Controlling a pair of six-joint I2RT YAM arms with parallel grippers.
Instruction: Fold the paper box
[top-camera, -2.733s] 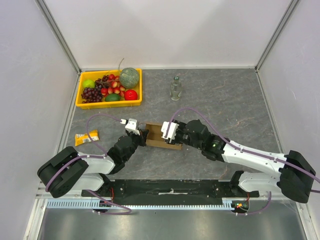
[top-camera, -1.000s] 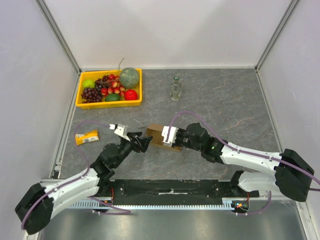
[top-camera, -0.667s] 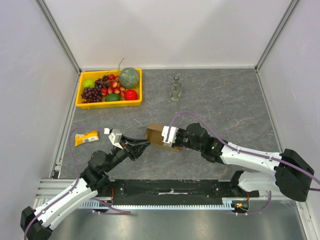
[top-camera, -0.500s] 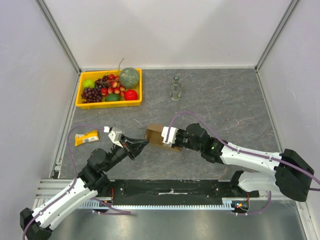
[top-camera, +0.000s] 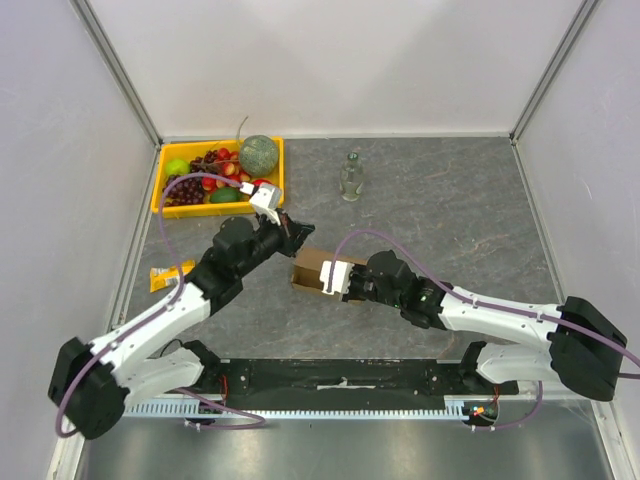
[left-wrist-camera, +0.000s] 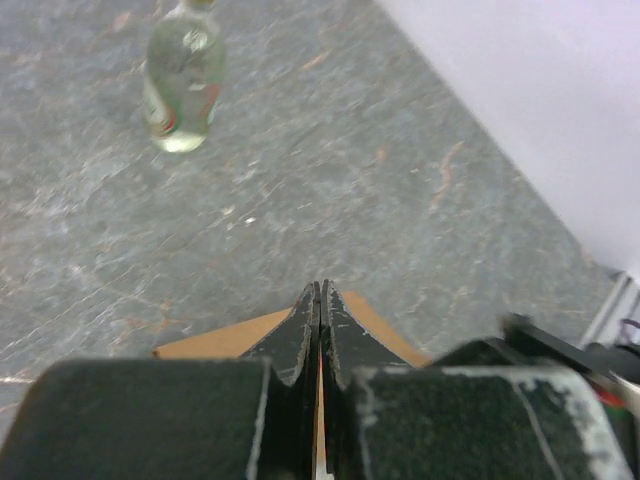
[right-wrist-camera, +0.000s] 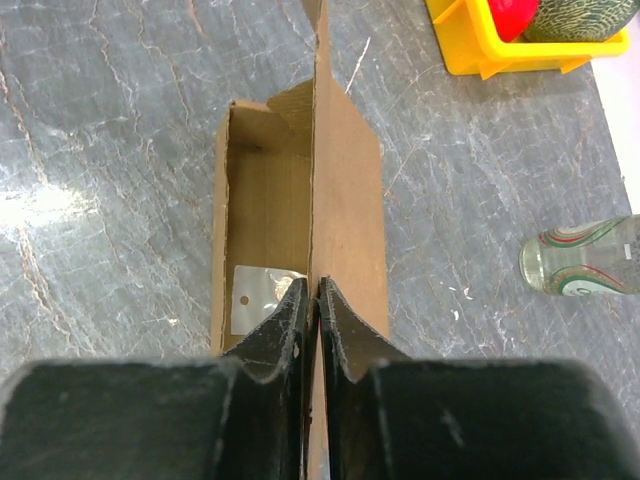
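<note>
The right wrist view alone shows the paper box (right-wrist-camera: 268, 200) open upward, a white label (right-wrist-camera: 262, 298) on its floor, and one upright cardboard wall clamped in the right pincer (right-wrist-camera: 313, 292). The overhead view places the box near the middle of the tabletop (top-camera: 450, 210), with grey surface showing on every side. The box is well apart from the yellow tray (top-camera: 190, 209) in the far left corner and from the glass bottle (top-camera: 350, 177) near the far edge. The left pincer (left-wrist-camera: 320, 295) is fully closed, fingers together, above the box's far left corner; contact with the cardboard cannot be determined.
</note>
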